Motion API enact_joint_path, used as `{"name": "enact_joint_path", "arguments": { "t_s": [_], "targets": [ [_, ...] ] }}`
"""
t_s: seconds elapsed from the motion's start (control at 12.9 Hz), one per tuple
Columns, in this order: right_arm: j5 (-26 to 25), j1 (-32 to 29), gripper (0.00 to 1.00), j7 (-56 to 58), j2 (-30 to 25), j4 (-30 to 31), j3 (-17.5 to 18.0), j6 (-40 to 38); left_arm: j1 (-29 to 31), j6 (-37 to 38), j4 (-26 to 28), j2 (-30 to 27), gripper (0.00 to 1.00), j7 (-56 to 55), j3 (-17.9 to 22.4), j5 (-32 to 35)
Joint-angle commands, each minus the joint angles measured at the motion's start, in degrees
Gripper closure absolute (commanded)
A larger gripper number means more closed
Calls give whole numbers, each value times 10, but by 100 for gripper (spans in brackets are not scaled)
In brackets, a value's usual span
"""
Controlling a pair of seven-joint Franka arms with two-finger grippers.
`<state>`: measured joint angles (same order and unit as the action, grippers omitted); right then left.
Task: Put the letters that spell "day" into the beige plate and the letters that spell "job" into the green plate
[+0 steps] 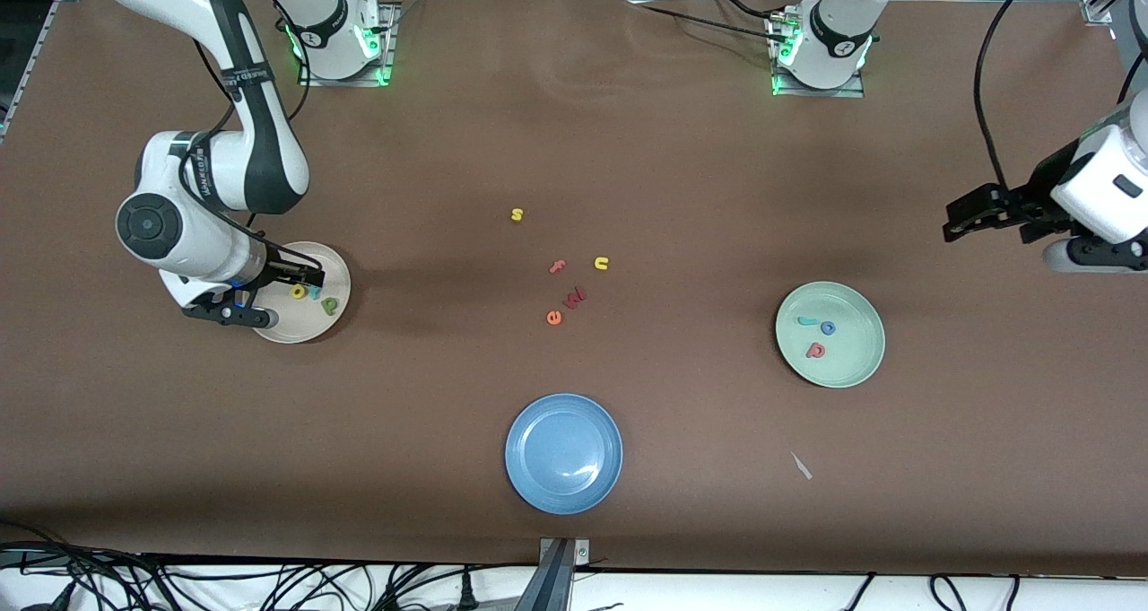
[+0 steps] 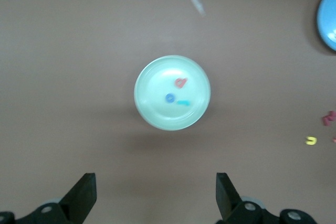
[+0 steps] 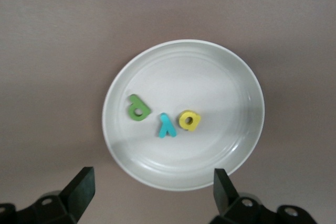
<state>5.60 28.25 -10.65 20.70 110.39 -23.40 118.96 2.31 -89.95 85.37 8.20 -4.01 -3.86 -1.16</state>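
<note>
Both sets look sorted: green d (image 3: 137,107), teal y (image 3: 166,125) and yellow a (image 3: 189,120) lying side by side in the beige plate (image 3: 231,72), at the right arm's end of the surface (image 1: 682,162); teal j (image 1: 808,321), blue o (image 1: 828,328) and salmon-pink b (image 1: 815,350) resting in the green plate (image 1: 861,360), toward the left arm's end

Right hand (image 1: 269,295) well above the beige plate, fingers spread wide, nothing between them. Left hand (image 1: 973,216) moving high above the surface near the left arm's end, fingers likewise apart and empty

Main risk from here: dipping back down carelessly. With the right hand already clear of the plate, only a dip back down could clip the rim, tip or slide the plate, and scatter the three light foam letters (light enough to bounce out at a nudge). Could also drag a letter along if one clings to a fingertip

Lesser risk: mistaking leftovers for work still to do. Yellow s (image 1: 517,214), yellow u (image 1: 602,263), pink f (image 1: 558,266), orange e (image 1: 554,318) and a red letter (image 1: 575,298) beside it lie mid-surface, with an empty blue plate (image 1: 538,467) nearer the front camera; picking any of them up would spoil a finished sort
</note>
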Motion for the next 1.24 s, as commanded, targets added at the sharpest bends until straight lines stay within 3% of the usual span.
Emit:
{"name": "enact_joint_path", "arguments": {
  "t_s": [0.0,0.15,0.39,0.62,0.7,1.01,1.16],
  "targets": [
    [5,4,0,-13,8,-65,0,-91,-17,-63,91,-54,0,8,23,-9],
    [5,7,0,-29,7,-104,0,-163,-23,-99,145,-90,0,8,23,-8],
    [0,10,0,-24,-21,-127,12,-201,-23,-95,135,-88,0,9,19,-8],
    [-34,-102,0,-16,-86,-120,148,-205,-23,-95,130,-85,0,18,17,-7],
    [-38,-118,0,-13,-108,-116,163,-206,-23,-94,130,-86,0,32,17,-6],
    [-45,-168,0,38,-175,-119,175,-259,-24,-61,131,-111,0,42,10,38],
    [-78,-181,0,44,-205,-119,180,-287,-24,-60,131,-118,0,45,2,44]
  ]
}}
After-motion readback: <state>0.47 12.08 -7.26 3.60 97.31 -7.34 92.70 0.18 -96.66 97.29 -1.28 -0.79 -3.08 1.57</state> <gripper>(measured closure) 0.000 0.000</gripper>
